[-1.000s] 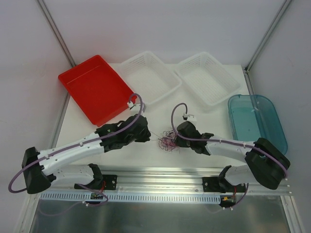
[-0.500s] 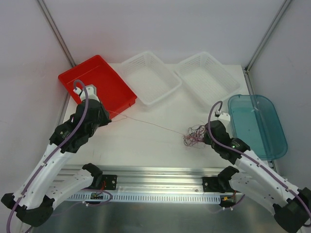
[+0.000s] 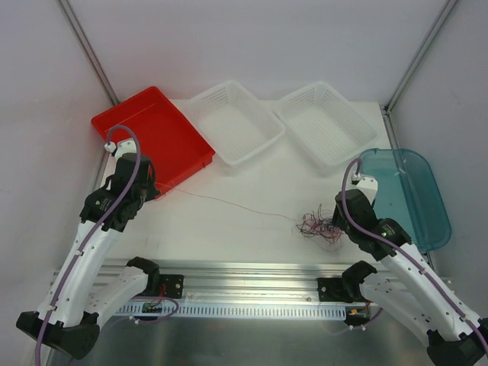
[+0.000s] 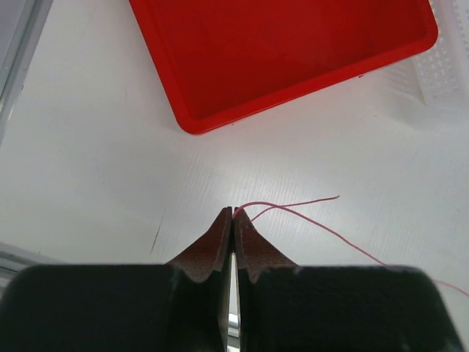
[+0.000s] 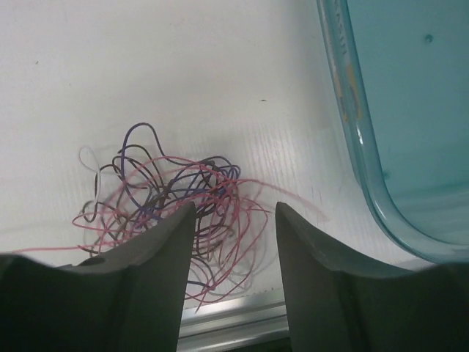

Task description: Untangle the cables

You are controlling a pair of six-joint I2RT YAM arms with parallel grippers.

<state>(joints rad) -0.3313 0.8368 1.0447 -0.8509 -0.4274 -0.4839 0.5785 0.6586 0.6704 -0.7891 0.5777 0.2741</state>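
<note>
A tangle of thin pink, purple and dark cables (image 3: 316, 226) lies on the white table near its front right; it shows in the right wrist view (image 5: 172, 202) too. One pink cable (image 3: 229, 203) runs stretched from the tangle leftward to my left gripper (image 3: 156, 188). In the left wrist view my left gripper (image 4: 233, 213) is shut on the end of this pink cable (image 4: 293, 209), just in front of the red tray. My right gripper (image 5: 234, 213) is open, its fingers over the right side of the tangle, holding nothing.
A red tray (image 3: 150, 137) sits at the back left, two white baskets (image 3: 236, 122) (image 3: 325, 124) at the back middle, and a teal bin (image 3: 404, 194) at the right, close beside the right gripper. A metal rail (image 3: 244, 274) runs along the table's front edge.
My left gripper has pulled the pink cable further left and up. My right gripper has let go of the tangle and now stands open over it; the tangle has shifted slightly right.
</note>
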